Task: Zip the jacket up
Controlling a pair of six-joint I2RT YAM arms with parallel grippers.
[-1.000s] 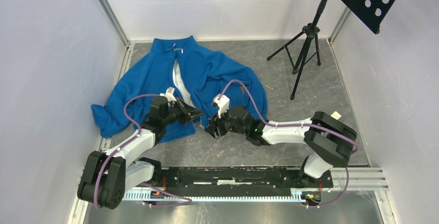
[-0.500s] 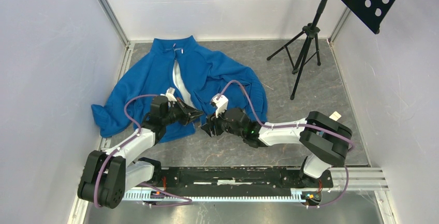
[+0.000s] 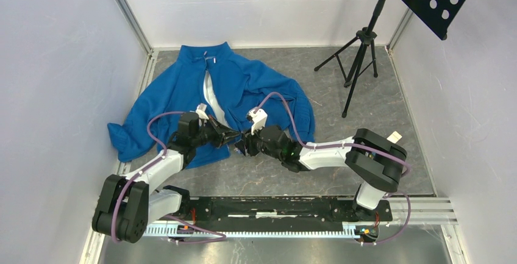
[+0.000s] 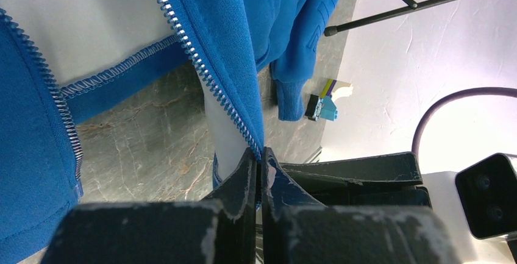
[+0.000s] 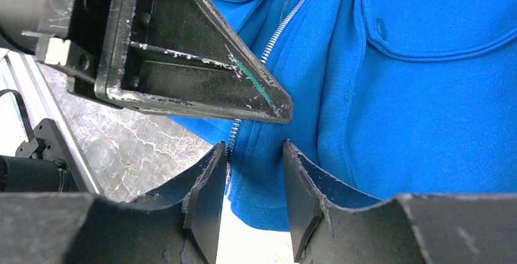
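Jacket (image 3: 183, 87) spread flat on the surface (image 3: 366, 124), and we see bright blue fleece with the collar (image 3: 207, 53) at the far side and the hem toward the arm bases. The front is unzipped: a narrow wedge of pale lining (image 3: 211, 96) shows between the 2 front edges.

Now to the left tool (image 4: 258, 157). Its fingers are pressed together on 1 front edge, right where the zipper teeth (image 4: 201, 72) run down to the hem. That is a firm pinch on the fabric.

The right tool (image 5: 253, 151) sits just beside it, tip almost to tip, with its fingers apart and blue hem fabric showing in the gap between them. Nothing is clamped there yet, as far as we can tell.

Here is the relation that matters. The zipper's long axis runs away from both tools, from the hem up toward the collar. Both tools are at the hem end, so we judge the next job is mating the 2 bottom ends. We cannot make out the slider or the pin in these views.
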